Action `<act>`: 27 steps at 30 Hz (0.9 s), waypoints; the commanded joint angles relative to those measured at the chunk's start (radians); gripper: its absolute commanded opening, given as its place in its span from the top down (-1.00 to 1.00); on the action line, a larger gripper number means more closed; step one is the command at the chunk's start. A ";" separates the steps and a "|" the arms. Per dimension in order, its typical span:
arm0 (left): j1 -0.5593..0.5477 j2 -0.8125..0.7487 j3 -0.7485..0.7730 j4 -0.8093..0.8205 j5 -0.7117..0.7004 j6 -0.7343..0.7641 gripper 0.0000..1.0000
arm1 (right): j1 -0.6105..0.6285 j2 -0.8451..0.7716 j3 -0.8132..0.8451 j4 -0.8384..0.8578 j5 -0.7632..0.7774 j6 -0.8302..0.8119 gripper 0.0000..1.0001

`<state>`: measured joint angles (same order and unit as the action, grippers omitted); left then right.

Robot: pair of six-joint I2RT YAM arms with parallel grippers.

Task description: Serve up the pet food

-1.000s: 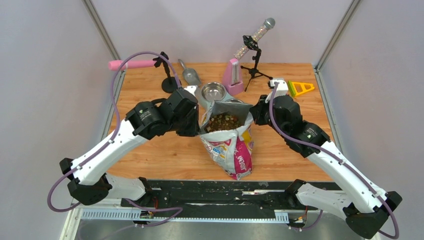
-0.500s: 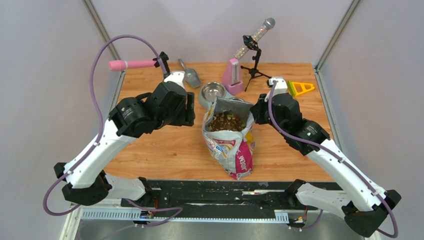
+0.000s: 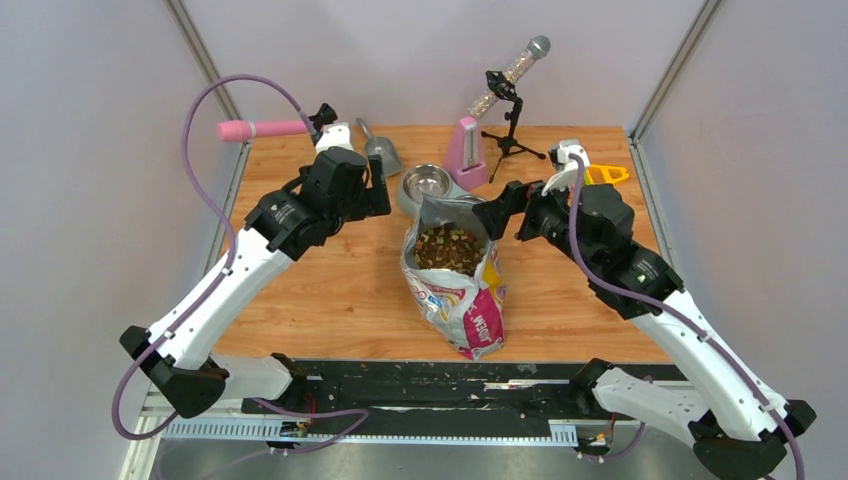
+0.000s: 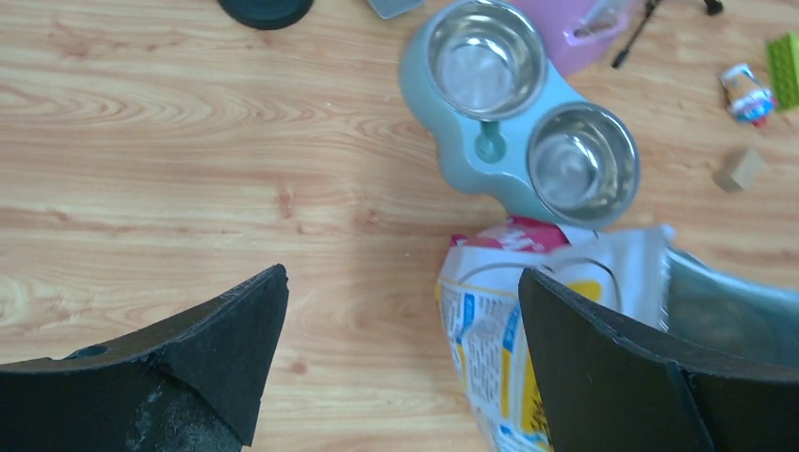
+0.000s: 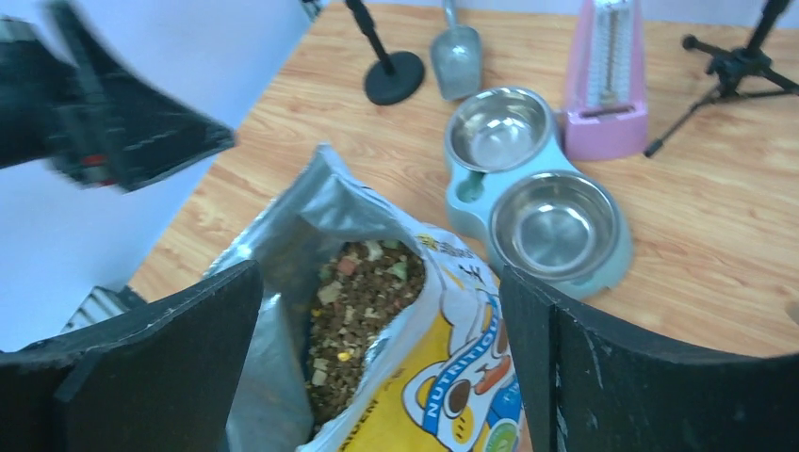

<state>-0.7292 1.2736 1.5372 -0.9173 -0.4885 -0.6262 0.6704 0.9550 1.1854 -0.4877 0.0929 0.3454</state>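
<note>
The left gripper (image 3: 380, 197) is hanging released, its jaws spread wide with nothing between them, over bare wood just left of the bag (image 3: 462, 300). The right gripper (image 3: 498, 210) is gaping the same way and grasping nothing, hovering at the far right rim of the bag. The pet food (image 3: 447, 248) is lying inside the bag's open mouth, and the bag is standing upright in the middle of the bench (image 3: 320, 295).

Open wood is stretching from the bag out to the left edge of the bench and along the near strip on both sides of the bag. Walls (image 3: 100, 150) are closing in the left, right and far sides.

The left wrist view is showing a small tan block (image 4: 740, 169) and a wrapped scrap (image 4: 751, 91) lying far right, which the top view is not showing. The right wrist view is looking at a slant into the bag's silver lining and the kibble.

A feeder (image 3: 408, 196) with two steel bowls is sitting just beyond the bag. A scoop (image 3: 383, 152) is lying just left of it, beside the round foot of a stand (image 3: 340, 170) holding a pink microphone (image 3: 262, 129). A pink metronome (image 3: 466, 155) is standing right behind the feeder, with a tripod (image 3: 510, 140) carrying a silver microphone (image 3: 512, 68) beyond it. A yellow toy (image 3: 608, 175) is peeking out past the right arm.
</note>
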 commanded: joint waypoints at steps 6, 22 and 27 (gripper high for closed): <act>0.238 0.059 -0.179 0.318 -0.002 -0.108 -1.00 | -0.003 -0.056 0.040 0.085 0.000 0.033 -1.00; 0.297 0.686 -0.002 0.586 -0.281 -0.463 -1.00 | -0.005 -0.218 -0.169 0.090 0.481 0.054 -1.00; 0.341 0.810 0.044 0.673 -0.228 -0.549 -0.92 | -0.009 -0.239 -0.203 0.100 0.524 0.041 -1.00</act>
<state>-0.4297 2.0472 1.5223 -0.3466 -0.6994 -1.0481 0.6689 0.7361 1.0058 -0.4282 0.5354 0.3912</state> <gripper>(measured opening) 0.986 0.998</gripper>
